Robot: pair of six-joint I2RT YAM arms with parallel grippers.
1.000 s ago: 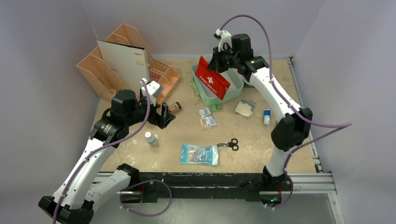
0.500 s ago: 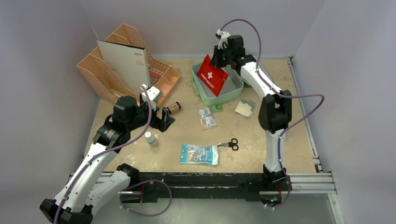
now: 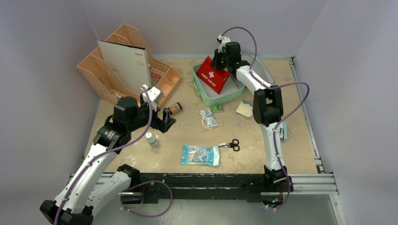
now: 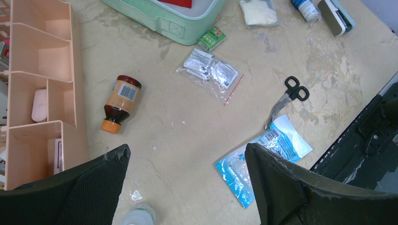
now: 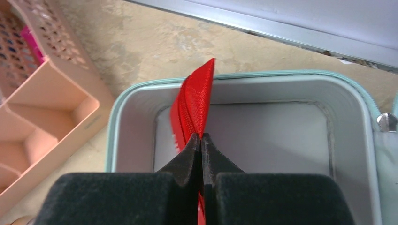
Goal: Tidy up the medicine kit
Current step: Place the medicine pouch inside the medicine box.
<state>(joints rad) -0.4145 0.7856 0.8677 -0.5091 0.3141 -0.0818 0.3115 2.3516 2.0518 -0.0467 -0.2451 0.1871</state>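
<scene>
Right wrist: right jaws clamp woven red pouch (image 5: pixel 193 101) over mint medicine kit (image 5: pixel 263 131); left jaws apart.

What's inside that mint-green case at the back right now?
Only the red first-aid pouch, pinched by the right gripper and hanging into the case above its bare grey lining. The pouch hides the strip of floor beneath it, so anything there cannot be seen.

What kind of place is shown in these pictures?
Probably a robot test booth: plain grey walls enclose the table, two robot arms are bolted to a rail, and scissors and a brown bottle lie loose.
</scene>
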